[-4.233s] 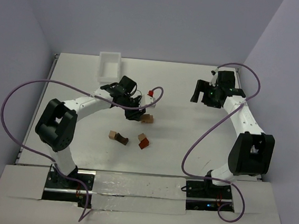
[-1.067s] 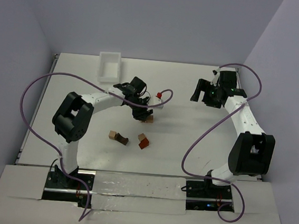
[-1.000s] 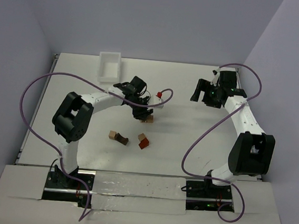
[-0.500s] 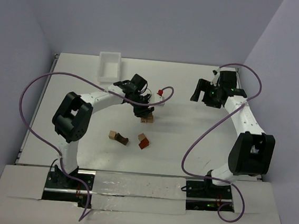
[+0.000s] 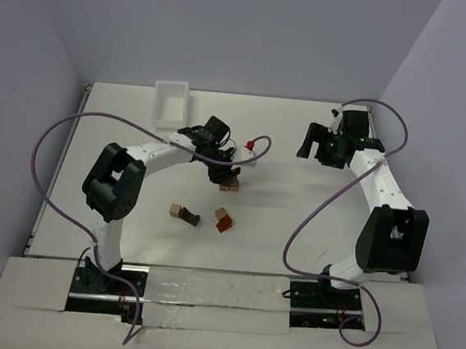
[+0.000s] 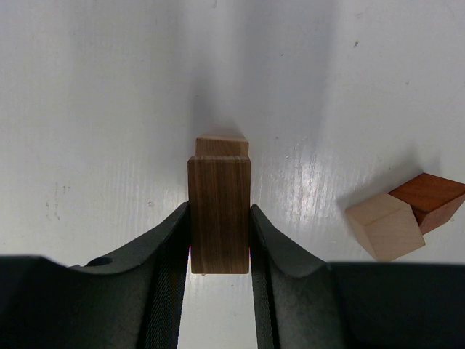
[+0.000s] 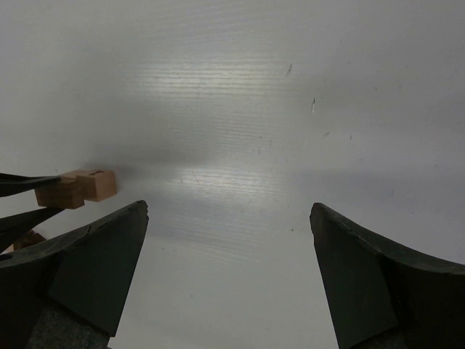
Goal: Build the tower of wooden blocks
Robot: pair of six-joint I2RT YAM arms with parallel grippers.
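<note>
My left gripper (image 6: 220, 218) is shut on a dark brown block (image 6: 219, 203), held lengthwise between both fingers. A light tan block (image 6: 221, 145) shows just past its far end, on the table; I cannot tell whether the two touch. In the top view this spot (image 5: 229, 184) lies mid-table, under the left gripper (image 5: 226, 175). My right gripper (image 7: 229, 211) stands wide open over bare table at the back right (image 5: 309, 142), holding nothing.
A tan block (image 6: 383, 227) touching a reddish-brown block (image 6: 429, 200) lies nearer the bases than the left gripper. Also nearer the bases lies a tan and dark brown pair (image 5: 185, 214). A white bin (image 5: 170, 102) stands at the back left.
The left gripper has edged slightly right with the dark brown block, settling over the tan block. The right arm has not moved.
</note>
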